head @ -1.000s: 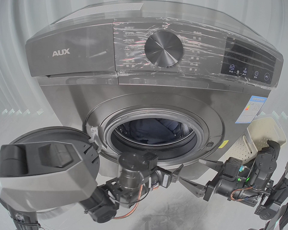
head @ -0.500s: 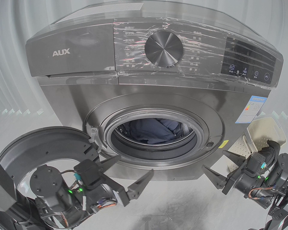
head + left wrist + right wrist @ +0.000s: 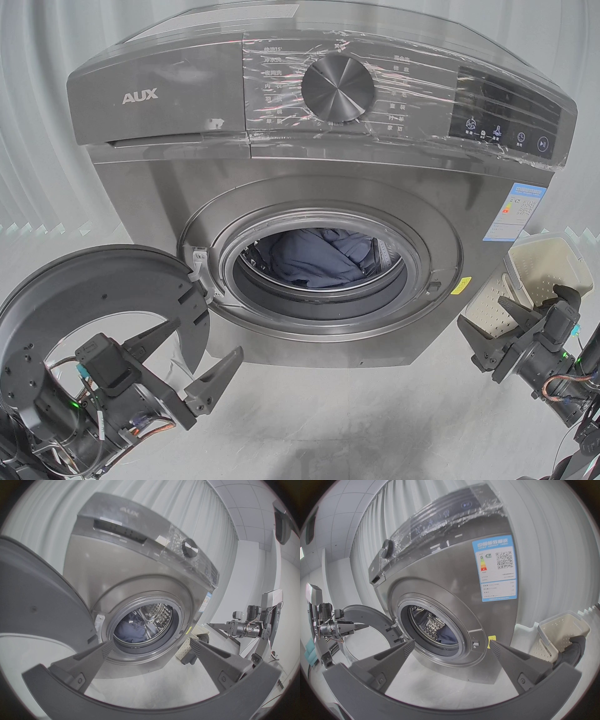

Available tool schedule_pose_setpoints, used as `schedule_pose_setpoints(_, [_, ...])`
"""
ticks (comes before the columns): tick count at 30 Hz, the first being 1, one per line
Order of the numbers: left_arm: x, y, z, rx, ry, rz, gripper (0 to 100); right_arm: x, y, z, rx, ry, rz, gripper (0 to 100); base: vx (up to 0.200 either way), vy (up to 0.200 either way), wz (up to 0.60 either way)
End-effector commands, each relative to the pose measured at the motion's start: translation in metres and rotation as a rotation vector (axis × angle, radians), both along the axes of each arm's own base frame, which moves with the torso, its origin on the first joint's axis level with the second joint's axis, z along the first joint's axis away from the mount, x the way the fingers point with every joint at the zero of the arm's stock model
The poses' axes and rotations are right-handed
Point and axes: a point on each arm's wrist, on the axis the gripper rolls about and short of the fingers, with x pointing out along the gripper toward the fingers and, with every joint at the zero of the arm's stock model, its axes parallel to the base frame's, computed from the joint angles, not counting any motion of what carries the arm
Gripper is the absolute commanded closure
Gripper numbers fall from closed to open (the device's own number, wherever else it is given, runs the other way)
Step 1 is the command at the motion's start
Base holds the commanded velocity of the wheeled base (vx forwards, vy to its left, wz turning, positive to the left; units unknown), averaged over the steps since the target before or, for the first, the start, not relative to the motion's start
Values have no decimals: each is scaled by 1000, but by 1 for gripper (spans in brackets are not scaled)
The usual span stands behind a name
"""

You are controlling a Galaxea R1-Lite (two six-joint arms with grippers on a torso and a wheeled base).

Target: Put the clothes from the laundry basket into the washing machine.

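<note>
The grey washing machine (image 3: 325, 181) stands with its round door (image 3: 94, 287) swung open on the left. Dark blue clothes (image 3: 315, 256) lie inside the drum, also seen as clothes (image 3: 129, 630) and clothes (image 3: 447, 637). A cream laundry basket (image 3: 547, 265) stands at the machine's right side, with a dark garment (image 3: 565, 294) draped over its rim. My left gripper (image 3: 204, 339) hangs open and empty low in front of the door. My right gripper (image 3: 482, 311) is open and empty beside the basket (image 3: 562, 627) and its dark garment (image 3: 574, 650).
Pale floor (image 3: 350, 412) lies free in front of the machine. White curtains (image 3: 37, 125) hang behind it. The open door juts out to the left of the drum opening (image 3: 319, 275). My right gripper (image 3: 215, 624) shows far off in the left wrist view.
My left arm has drawn back from the drum front to the lower left, before the door. My right gripper has pulled right, toward the basket. The head camera has shifted slightly.
</note>
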Motion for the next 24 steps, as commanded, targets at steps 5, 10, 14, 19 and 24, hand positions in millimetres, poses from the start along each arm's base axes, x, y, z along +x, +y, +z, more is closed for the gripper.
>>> schedule_pose_setpoints(5, [-27,28,20,-12,-99,16,0,-31,-25,7,-26,19,-25,0,-200,0,0])
schedule_pose_setpoints(10, [-45,47,22,6,-83,40,0,-45,-42,2,-50,80,-98,0,-200,0,0])
schedule_pose_setpoints(14, [-52,65,18,44,-55,134,0,-55,-54,5,-36,50,-155,0,-200,0,0])
schedule_pose_setpoints(19, [-66,88,16,45,-63,254,0,-70,-71,2,-44,60,-284,0,0,0,0])
schedule_pose_setpoints(24, [-88,105,6,35,-55,326,0,-99,-84,-8,-68,59,-373,0,0,0,0])
